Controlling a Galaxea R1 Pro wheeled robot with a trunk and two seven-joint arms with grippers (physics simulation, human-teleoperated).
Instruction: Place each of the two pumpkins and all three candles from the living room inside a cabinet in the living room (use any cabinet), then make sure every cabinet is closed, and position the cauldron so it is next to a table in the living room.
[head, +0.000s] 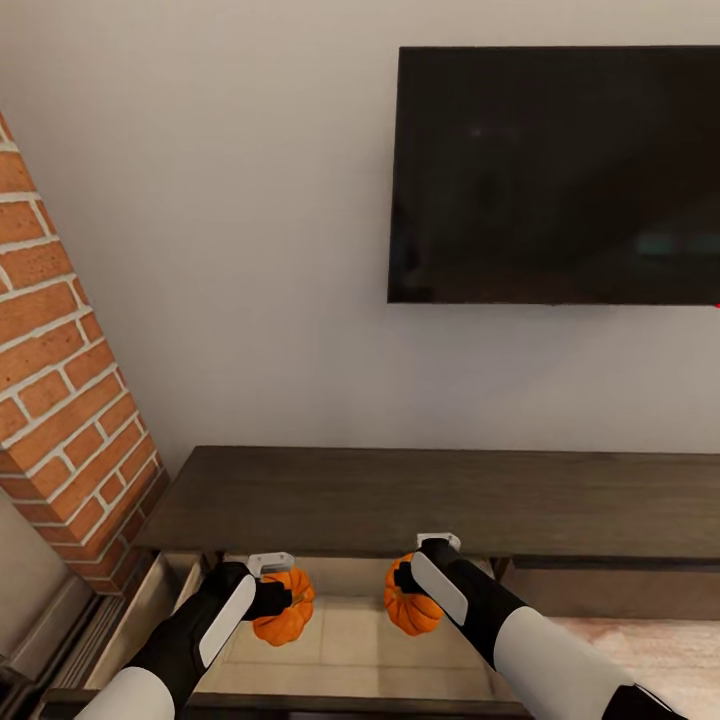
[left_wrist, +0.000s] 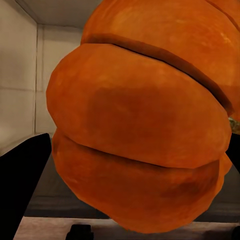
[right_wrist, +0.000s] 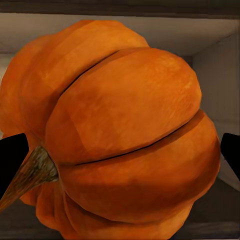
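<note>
Writing or branding cannot be made out anywhere; the black screen (head: 555, 175) in the upper right of the head view is blank and mounted on a plain off-white wall (head: 250, 250). A red brick column (head: 60, 400) slants down the left edge of that view. Below the screen runs the long dark-brown cabinet (head: 430, 500), its flat top bare, with one drawer (head: 360, 640) pulled out at the bottom centre, showing a pale beige floor and walls.

Over that open drawer, low in the head view, the left gripper (head: 283, 597) pinches one pumpkin (head: 285, 610) and the right gripper (head: 403, 588) pinches the other pumpkin (head: 412, 605). The two sit near each other, apart, left and right of centre. Whether either touches the drawer floor cannot be told.

The left wrist view brings its pumpkin (left_wrist: 145, 135) up close, ribbed and bright orange, with black fingers (left_wrist: 22, 185) at both sides against it and the drawer's beige corner behind. The right wrist view shows what the head view does not: the brown-green stem (right_wrist: 30, 172) on its pumpkin (right_wrist: 120, 135), pointing sideways, with the fingertips (right_wrist: 12, 160) at the picture's two edges.
</note>
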